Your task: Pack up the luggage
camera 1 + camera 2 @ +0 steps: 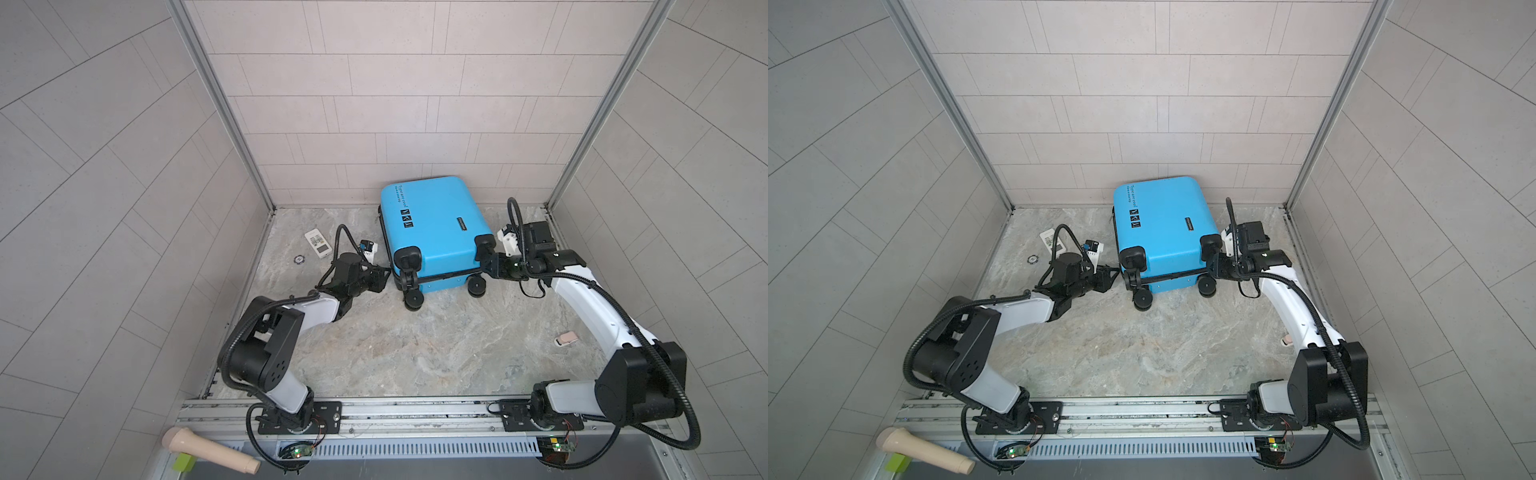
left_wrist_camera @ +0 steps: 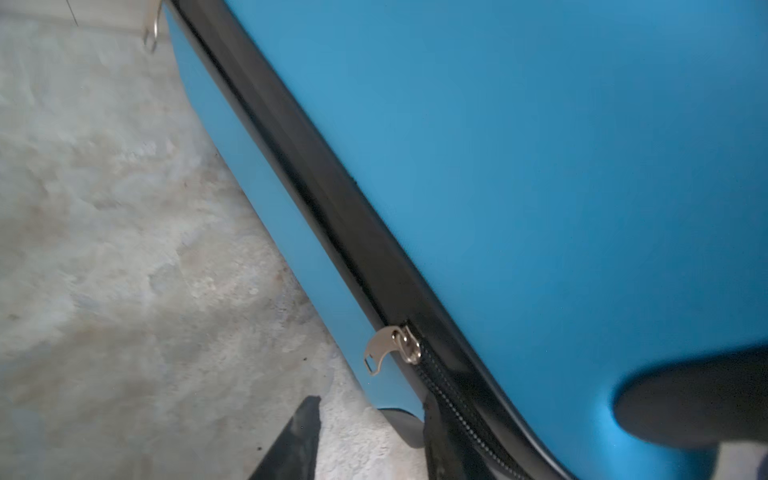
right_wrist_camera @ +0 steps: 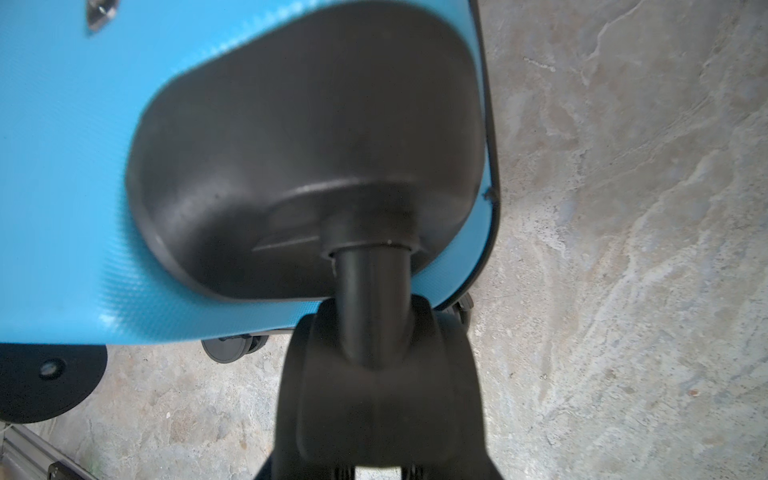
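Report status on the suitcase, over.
Left end effector open at zipper pull, not gripping. Right end effector shut on a wheel. Suitcase closed, flat on table. Remote lies apart, left of it; no obstruction.

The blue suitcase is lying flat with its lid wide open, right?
Not quite. The suitcase is lying flat, but its lid is down, not wide open. Both top views show the blue top shell resting closed on the bottom one.
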Motion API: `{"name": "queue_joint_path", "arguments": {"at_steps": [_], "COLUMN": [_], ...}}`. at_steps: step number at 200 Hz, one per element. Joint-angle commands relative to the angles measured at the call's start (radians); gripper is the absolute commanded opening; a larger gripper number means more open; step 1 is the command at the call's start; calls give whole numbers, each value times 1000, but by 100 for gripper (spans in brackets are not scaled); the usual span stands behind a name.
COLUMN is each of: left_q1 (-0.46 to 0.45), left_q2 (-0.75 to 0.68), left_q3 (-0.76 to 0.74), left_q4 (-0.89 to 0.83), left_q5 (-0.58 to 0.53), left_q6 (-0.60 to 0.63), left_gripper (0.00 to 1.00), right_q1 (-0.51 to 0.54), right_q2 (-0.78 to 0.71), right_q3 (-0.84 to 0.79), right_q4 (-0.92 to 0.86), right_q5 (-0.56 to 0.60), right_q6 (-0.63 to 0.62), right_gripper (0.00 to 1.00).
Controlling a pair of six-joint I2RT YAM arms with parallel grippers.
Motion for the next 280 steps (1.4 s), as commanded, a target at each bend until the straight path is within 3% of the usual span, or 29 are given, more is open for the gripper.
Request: {"name": "queue_joint_path", "arguments": {"at_steps": [1, 14, 50, 78, 118, 157, 168, 184, 233, 280], "left_q1": [20, 20, 20, 20, 22, 22, 23, 22, 22, 22], "left_q2": [31, 48, 42, -20, -189, -341, -373, -412, -541, -691], "left_q3": [-13, -12, -36, -65, -169, -261, -252, -246, -310, -427], "left_q4": [161, 163, 189, 185, 238, 325, 278, 250, 189, 67], "left_q5": [103, 97, 11, -84, -262, -388, -419, -424, -456, -495], "left_q6": [33, 52, 92, 112, 51, 26, 14, -6, -47, -89], "left_gripper": [35, 30, 26, 32, 46, 70, 78, 100, 97, 89], "right_q1": [3, 6, 17, 20, 79, 317, 393, 509, 750, 798], "right_q2": [-15, -16, -40, -82, -144, -162, -147, -108, 108, 317], "right_q3": [38, 40, 42, 54, 90, 140, 152, 172, 286, 396], "right_q4": [31, 23, 5, -23, -76, -109, -102, -81, -43, -68], "right_q5": [8, 6, 25, 57, 126, 269, 301, 337, 415, 441], "right_q6": [30, 29, 34, 44, 93, 170, 200, 241, 298, 299], "right_gripper": [8, 16, 65, 81, 84, 83, 84, 88, 92, 88]}}
